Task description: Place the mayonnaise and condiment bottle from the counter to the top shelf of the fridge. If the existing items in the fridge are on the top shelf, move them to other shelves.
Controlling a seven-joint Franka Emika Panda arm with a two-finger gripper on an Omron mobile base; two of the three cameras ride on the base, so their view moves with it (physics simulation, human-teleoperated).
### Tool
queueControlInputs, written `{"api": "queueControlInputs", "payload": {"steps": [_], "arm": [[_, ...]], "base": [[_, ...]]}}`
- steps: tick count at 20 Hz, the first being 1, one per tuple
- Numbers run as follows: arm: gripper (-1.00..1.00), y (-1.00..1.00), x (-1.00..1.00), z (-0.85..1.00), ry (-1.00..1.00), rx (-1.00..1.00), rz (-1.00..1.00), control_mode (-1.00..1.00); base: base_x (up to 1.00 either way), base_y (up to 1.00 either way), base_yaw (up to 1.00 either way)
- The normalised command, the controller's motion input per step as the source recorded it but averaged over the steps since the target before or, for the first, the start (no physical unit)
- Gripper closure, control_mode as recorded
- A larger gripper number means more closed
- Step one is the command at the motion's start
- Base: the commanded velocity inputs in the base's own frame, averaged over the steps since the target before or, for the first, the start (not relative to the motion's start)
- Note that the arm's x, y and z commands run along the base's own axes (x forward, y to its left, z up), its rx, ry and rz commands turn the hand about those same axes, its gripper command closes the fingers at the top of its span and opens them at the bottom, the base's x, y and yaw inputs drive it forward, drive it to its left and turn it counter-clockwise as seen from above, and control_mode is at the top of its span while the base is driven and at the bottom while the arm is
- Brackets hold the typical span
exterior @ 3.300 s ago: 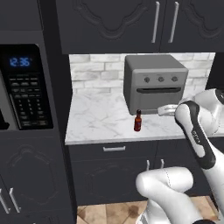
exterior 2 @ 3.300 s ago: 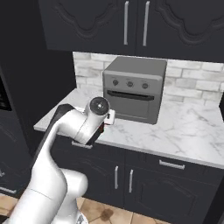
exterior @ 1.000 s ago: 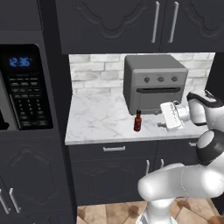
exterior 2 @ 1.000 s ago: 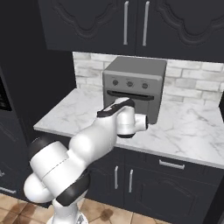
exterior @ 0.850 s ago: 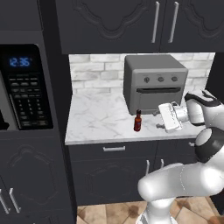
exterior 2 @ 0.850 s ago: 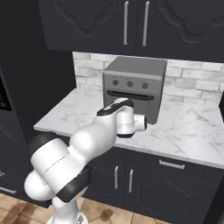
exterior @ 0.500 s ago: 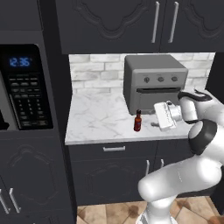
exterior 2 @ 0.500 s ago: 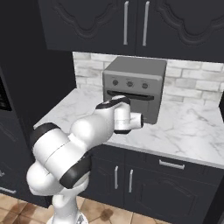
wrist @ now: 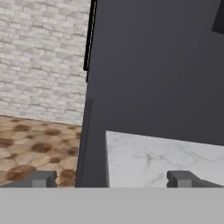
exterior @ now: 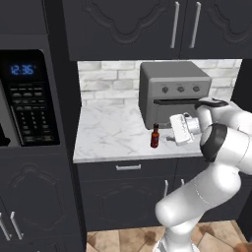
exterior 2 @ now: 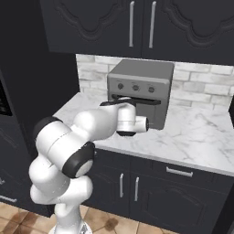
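End effector [wrist: 111,178] fingers spread wide, holding nothing, aimed past the marble counter [exterior: 113,135] edge at a tall dark cabinet side. Condiment bottle [exterior: 155,136] upright near the counter front, beside the toaster oven [exterior: 173,91]; open marble to its left. Mayonnaise can't be made out.

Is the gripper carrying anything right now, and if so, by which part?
Nothing is held. In the hand view the gripper is open with bare marble counter between its fingertips; the small dark-red condiment bottle stands untouched.

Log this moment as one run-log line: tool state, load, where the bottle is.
tool: open | load: none | condiment bottle: upright on counter, left of toaster oven | top-shelf placement: not yet done
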Motion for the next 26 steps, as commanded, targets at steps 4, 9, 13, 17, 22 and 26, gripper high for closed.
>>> {"api": "queueControlInputs", "payload": {"steps": [4,9,13,17,22,26], "arm": [[-1.0,0.0,0.12,-0.03,0.0,0.0,0.0,-1.0],[-1.0,0.07,0.03,-0.01,0.0,0.0,0.0,-1.0],[-1.0,0.02,0.09,0.0,0.0,0.0,0.0,-1.0],[-1.0,0.11,0.09,-0.01,0.0,0.0,-0.02,-1.0],[-1.0,0.1,0.0,-0.03,0.0,0.0,-0.02,-1.0],[-1.0,0.01,0.07,0.0,0.0,0.0,-0.05,-1.0]], "base": [[0.0,0.0,0.0],[0.0,0.0,0.0],[0.0,0.0,0.0],[0.0,0.0,0.0],[0.0,0.0,0.0],[0.0,0.0,0.0]]}}
